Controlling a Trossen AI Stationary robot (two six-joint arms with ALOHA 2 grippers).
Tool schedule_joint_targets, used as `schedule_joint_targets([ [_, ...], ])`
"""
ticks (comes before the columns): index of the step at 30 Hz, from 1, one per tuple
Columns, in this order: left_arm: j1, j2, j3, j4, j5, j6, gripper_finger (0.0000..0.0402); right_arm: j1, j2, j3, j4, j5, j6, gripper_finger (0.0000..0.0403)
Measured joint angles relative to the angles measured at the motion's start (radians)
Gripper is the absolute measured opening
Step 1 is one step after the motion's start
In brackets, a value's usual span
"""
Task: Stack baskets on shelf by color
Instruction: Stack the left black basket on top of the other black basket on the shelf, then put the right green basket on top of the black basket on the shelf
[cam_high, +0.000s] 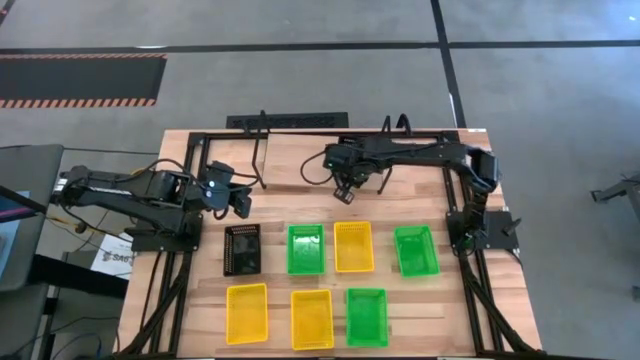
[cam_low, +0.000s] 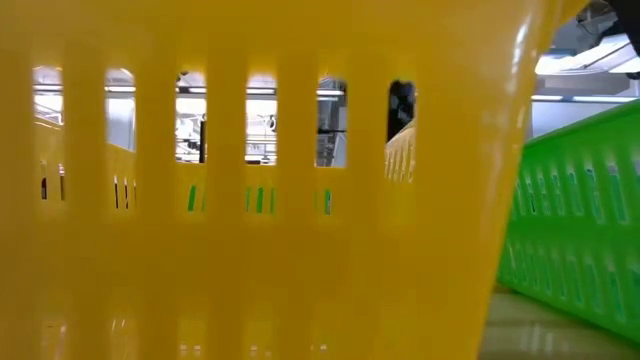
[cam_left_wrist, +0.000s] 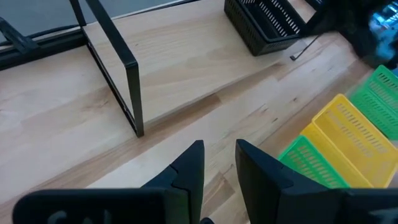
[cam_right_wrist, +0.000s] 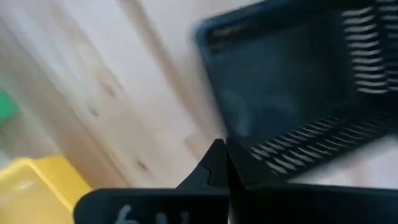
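The left tool (cam_left_wrist: 216, 163) is seen with a narrow gap between its two dark fingers, and nothing is held between them. It is positioned above bare wood at the left side of the worktop (cam_high: 290, 170), just beside the upper edge of the black basket (cam_high: 242, 248).

The right tool (cam_right_wrist: 219, 163) is closed completely, with nothing gripped; a black basket (cam_right_wrist: 292, 81) is seen just beyond its tips in the right wrist view. In the high view this tool (cam_high: 345, 187) is reached out from the right arm's base toward the middle of the worktop, above the far row of baskets.

The shelf (cam_high: 262, 150) is found near the far edge of the worktop; one of its thin black legs (cam_left_wrist: 127, 87) is shown standing on the wood in the left wrist view. A black basket is carried on it.

Seven baskets are laid flat on the worktop in two rows. In the far row, the black basket, a green one (cam_high: 306, 248), a yellow one (cam_high: 353, 246) and another green one (cam_high: 416, 250) are set side by side. In the near row, two yellow baskets (cam_high: 247, 312) (cam_high: 312, 318) and a green basket (cam_high: 366, 316) are placed.
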Motion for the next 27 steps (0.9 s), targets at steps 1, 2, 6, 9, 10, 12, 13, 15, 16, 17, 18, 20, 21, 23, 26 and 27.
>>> schedule_joint_targets([
  [1, 0.000, -0.001, 0.000, 0.000, 0.000, 0.000, 0.0077, -0.001, 0.011, -0.001, -0.011, 0.002, -0.008, 0.0000],
  [2, 0.000, -0.001, 0.000, -0.001, 0.001, -0.001, 0.0077, 0.000, 0.026, 0.003, -0.006, 0.014, -0.013, 0.0000],
  [6, 0.000, -0.001, 0.000, 0.000, 0.009, -0.008, 0.0077, -0.007, 0.035, 0.004, -0.019, 0.010, -0.031, 0.0000],
  [9, 0.000, 0.000, 0.000, 0.000, 0.013, -0.008, 0.0077, -0.017, 0.034, 0.001, -0.078, 0.011, -0.040, 0.0000],
  [10, 0.000, -0.001, 0.000, 0.000, 0.012, -0.008, 0.0077, -0.019, 0.032, 0.001, -0.082, 0.011, -0.041, 0.0000],
  [12, 0.000, 0.000, 0.000, 0.000, 0.012, -0.009, 0.0077, -0.018, 0.021, 0.003, -0.082, 0.013, -0.033, 0.0000],
  [13, 0.000, 0.000, 0.000, 0.000, 0.011, -0.009, 0.0077, -0.018, 0.010, 0.002, -0.082, 0.012, -0.031, 0.0000],
  [15, 0.000, 0.000, 0.000, 0.000, 0.011, -0.013, 0.0077, -0.009, -0.011, 0.004, -0.065, 0.012, -0.030, 0.0000],
  [16, 0.000, 0.000, 0.000, 0.000, 0.011, -0.013, 0.0077, -0.006, -0.023, 0.004, -0.062, 0.008, -0.028, 0.0000],
  [17, 0.000, 0.000, 0.000, 0.000, 0.011, -0.014, 0.0077, -0.004, -0.033, 0.003, -0.063, 0.003, -0.027, 0.0000],
  [18, 0.000, 0.000, 0.000, 0.000, 0.010, -0.015, 0.0077, -0.001, -0.043, 0.003, -0.060, 0.003, -0.026, 0.0000],
  [20, 0.000, 0.000, 0.000, 0.000, 0.010, -0.015, 0.0077, 0.008, -0.069, 0.003, -0.067, 0.001, -0.008, 0.0000],
  [21, 0.000, 0.000, 0.000, 0.000, 0.010, -0.015, 0.0077, 0.014, -0.085, 0.003, -0.070, -0.001, 0.001, 0.0000],
  [23, 0.000, 0.000, 0.000, 0.000, 0.015, -0.015, 0.0077, 0.035, -0.124, 0.003, -0.088, -0.028, 0.022, 0.0000],
  [26, 0.000, 0.000, 0.000, 0.000, 0.034, -0.015, 0.0077, 0.084, -0.190, 0.003, -0.158, -0.068, 0.084, 0.0000],
  [27, 0.000, 0.000, 0.000, 0.000, 0.042, -0.015, 0.0077, 0.104, -0.216, 0.003, -0.206, -0.087, 0.120, 0.0000],
])
